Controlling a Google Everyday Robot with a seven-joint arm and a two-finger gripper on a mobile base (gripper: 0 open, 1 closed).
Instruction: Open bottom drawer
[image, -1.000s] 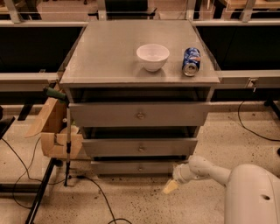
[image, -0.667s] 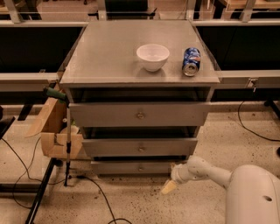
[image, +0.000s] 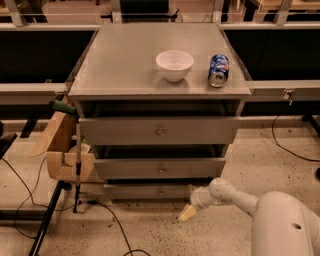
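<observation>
The grey cabinet (image: 125, 65) fills the middle of the camera view, with three drawer fronts stacked down its face and narrowing toward the floor. The bottom drawer (image: 135, 191) is the lowest and smallest of them, directly at 6 o'clock from the middle drawer (image: 130, 169), which in turn sits at 6 o'clock from the wide top drawer (image: 120, 131). Its front is partly shadowed by the drawer above, and its small round knob (image: 160, 192) shows at the centre of the panel. The gripper (image: 188, 213) is low over the speckled floor (image: 150, 235), at about 4 o'clock from that knob and near the drawer's right end, apart from the knob; its pale tip points down toward 7 o'clock. The gripper is fully open, and it grasps nothing visible. The white arm (image: 235, 196) runs out from it toward 4 o'clock, into the bulky white body at the frame's lower right corner. On the cabinet top stand a white bowl (image: 174, 65) and, at 3 o'clock from it, a blue can (image: 219, 70) lying on its side, the two apart. A cardboard box (image: 60, 145) is at 9 o'clock from the drawers, just beside the cabinet, and a black cable (image: 115, 225) trails over the floor at 7 o'clock from the bottom drawer.
</observation>
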